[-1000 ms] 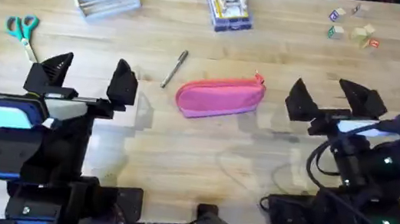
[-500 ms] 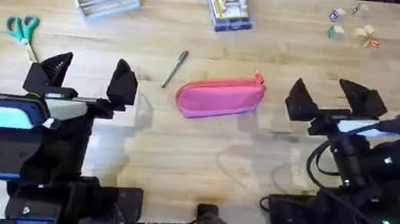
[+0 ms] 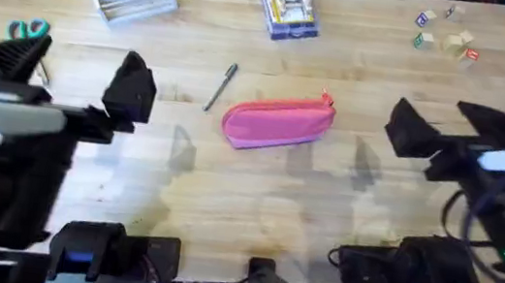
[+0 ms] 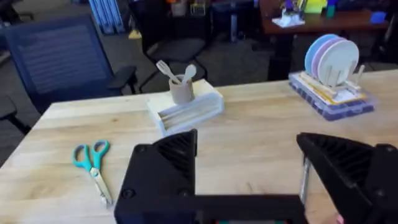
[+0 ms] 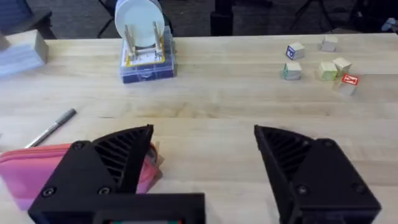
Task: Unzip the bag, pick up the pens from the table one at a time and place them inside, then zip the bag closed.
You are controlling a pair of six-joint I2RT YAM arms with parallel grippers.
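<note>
Pink fabric, soft and light: your bag (image 3: 277, 123) lies zipped between both wide-open claws.
Pinch its small pull (image 3: 325, 99) (nearest your right gripper (image 3: 450, 126)) while your left gripper (image 3: 71, 74) pins the limp body.

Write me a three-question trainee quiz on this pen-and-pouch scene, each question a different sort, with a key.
1. True or false: the pink bag already has the pen inside it.
2. Multiple choice: in the overhead view, the pen lies A) on top of the bag, B) on the table just beyond the bag's left end, C) beside the scissors.
3. Fill in: both the left gripper and the right gripper have their fingers ____ and hold nothing.

Key
1. False; the pen lies on the table, outside the bag.
2. B.
3. Open.
</note>
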